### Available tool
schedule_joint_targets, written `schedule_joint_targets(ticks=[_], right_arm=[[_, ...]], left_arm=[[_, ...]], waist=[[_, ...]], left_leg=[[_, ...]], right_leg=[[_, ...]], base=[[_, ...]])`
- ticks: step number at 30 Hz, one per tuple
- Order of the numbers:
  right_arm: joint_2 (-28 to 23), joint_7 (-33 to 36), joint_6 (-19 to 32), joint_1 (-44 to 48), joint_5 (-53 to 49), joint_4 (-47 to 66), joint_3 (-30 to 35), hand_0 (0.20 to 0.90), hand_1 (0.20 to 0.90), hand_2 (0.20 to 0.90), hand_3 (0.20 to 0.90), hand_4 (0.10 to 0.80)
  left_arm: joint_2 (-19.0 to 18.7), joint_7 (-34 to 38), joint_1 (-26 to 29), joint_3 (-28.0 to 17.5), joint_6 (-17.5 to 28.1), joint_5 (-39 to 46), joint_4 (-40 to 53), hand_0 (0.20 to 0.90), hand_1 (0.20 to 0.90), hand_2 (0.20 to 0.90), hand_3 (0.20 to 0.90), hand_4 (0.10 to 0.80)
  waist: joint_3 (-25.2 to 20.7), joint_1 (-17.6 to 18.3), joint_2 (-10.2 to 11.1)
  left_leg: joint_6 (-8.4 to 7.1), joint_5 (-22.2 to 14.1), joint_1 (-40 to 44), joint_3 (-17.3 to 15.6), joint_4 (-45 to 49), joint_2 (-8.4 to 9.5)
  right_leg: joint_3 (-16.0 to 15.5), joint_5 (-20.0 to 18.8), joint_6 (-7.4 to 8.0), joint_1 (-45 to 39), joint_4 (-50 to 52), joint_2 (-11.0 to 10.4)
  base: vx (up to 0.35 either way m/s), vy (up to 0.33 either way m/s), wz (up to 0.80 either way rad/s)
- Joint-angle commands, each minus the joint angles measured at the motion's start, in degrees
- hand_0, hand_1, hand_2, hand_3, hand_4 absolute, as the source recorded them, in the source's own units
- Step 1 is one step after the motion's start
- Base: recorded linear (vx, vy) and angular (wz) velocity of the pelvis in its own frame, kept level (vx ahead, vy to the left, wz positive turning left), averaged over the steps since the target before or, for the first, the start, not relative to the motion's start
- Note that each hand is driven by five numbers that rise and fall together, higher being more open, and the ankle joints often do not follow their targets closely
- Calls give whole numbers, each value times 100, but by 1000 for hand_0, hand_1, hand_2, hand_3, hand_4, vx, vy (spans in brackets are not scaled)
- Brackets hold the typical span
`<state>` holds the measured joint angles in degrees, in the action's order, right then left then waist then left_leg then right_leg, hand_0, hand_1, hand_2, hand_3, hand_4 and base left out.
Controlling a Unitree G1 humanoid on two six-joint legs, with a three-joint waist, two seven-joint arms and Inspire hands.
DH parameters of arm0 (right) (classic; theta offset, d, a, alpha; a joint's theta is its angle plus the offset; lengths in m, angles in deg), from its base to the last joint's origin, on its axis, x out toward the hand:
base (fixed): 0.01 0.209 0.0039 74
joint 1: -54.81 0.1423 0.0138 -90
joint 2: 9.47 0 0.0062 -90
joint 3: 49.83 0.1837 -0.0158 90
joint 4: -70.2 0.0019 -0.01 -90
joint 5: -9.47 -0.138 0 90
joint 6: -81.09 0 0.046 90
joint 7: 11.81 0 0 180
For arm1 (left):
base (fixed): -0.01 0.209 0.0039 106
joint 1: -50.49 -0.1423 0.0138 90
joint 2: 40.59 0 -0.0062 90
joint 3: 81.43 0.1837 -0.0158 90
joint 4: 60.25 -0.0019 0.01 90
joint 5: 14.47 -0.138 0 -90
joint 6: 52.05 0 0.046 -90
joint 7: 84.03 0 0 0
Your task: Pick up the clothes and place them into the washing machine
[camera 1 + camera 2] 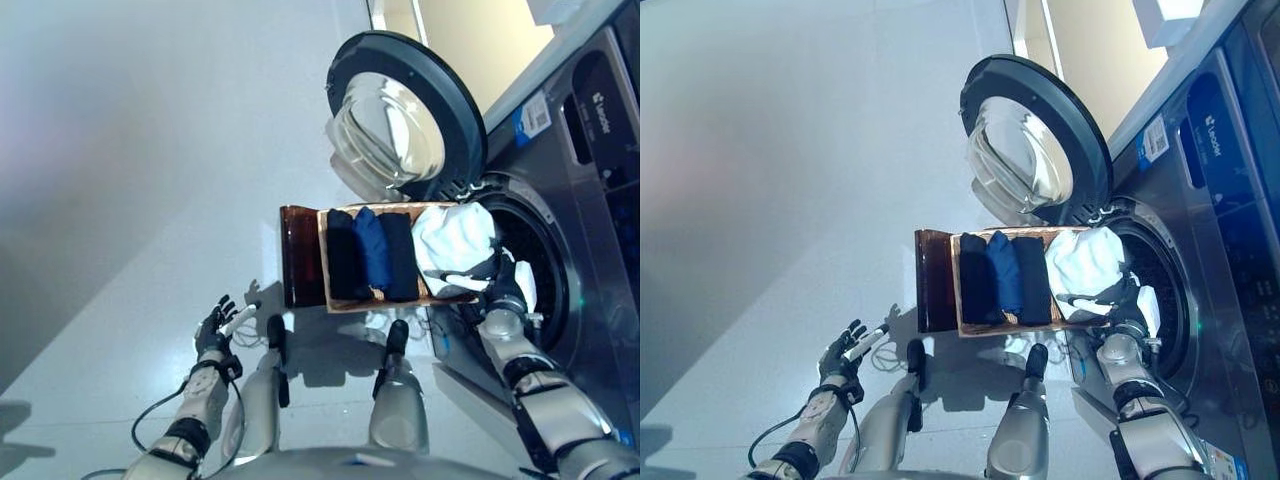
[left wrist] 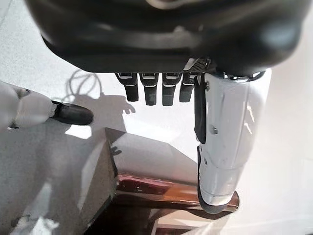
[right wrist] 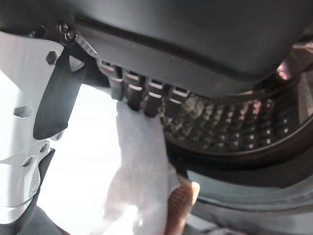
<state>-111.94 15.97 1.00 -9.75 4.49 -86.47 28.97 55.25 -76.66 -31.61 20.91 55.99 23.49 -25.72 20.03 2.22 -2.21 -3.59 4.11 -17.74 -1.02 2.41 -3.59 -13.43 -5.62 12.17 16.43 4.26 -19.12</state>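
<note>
A white garment (image 1: 452,240) bulges at the mouth of the washing machine drum (image 1: 545,270), half over the end of a wooden basket (image 1: 322,262). My right hand (image 1: 503,292) is open against this cloth at the drum's rim. The right wrist view shows its fingers (image 3: 146,95) open against the white garment (image 3: 139,181), with the perforated drum (image 3: 230,122) just past them. Folded in the basket lie a black piece (image 1: 343,262), a blue piece (image 1: 373,250) and another black piece (image 1: 400,256). My left hand (image 1: 214,330) hangs open over the floor, away from the basket.
The round glass door (image 1: 400,115) of the machine stands swung open above the basket. A dark brown stand (image 1: 300,255) adjoins the basket's left end. The machine's grey front panel (image 1: 600,150) fills the right side. Pale floor spreads to the left.
</note>
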Motion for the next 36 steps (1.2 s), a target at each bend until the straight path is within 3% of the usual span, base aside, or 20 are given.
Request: schedule_joint_targets(ticks=[1, 19, 25, 32, 36], right_arm=[[-367, 457, 140, 366, 215, 263, 8, 900, 900, 900, 900, 800], [-55, 817, 67, -320, 774, 1531, 243, 900, 900, 900, 900, 800], [-133, 753, -55, -88, 829, 941, 79, 900, 900, 900, 900, 800], [-659, 552, -246, 620, 731, -337, -121, 900, 900, 900, 900, 800], [-810, 520, -281, 827, 751, -515, -186, 900, 900, 900, 900, 800]], left_arm=[[-332, 10, 81, -63, 329, -4, 299, 900, 900, 900, 900, 800], [-288, 155, 19, -313, 371, -63, 362, 900, 900, 900, 900, 800], [-352, 164, 126, -232, 366, -82, 359, 900, 900, 900, 900, 800], [-495, 12, 35, -176, 314, 21, 481, 900, 900, 900, 900, 800], [-554, -51, -16, -152, 309, 87, 571, 900, 900, 900, 900, 800]], waist=[[-227, -106, 327], [-330, 10, 480], [-287, -50, 487], [-87, -154, 307], [-51, -189, 249]], left_leg=[[-546, -798, -22, 98, 976, -375], [-524, -860, 124, 64, 959, -380], [-510, -917, -29, 104, 1149, -309], [-497, -984, -383, 159, 1497, -263], [-494, -998, -524, 174, 1608, -255]], right_leg=[[301, -853, 166, 422, 263, -503], [315, -949, 187, 207, 99, -482], [304, -887, 167, 246, 176, -527], [386, -650, 98, 612, 596, -592], [434, -586, 80, 782, 755, -587]], base=[[0, 0, 0], [8, -1, 1], [-3, -6, 4], [-29, 8, 2], [-28, 7, 10]])
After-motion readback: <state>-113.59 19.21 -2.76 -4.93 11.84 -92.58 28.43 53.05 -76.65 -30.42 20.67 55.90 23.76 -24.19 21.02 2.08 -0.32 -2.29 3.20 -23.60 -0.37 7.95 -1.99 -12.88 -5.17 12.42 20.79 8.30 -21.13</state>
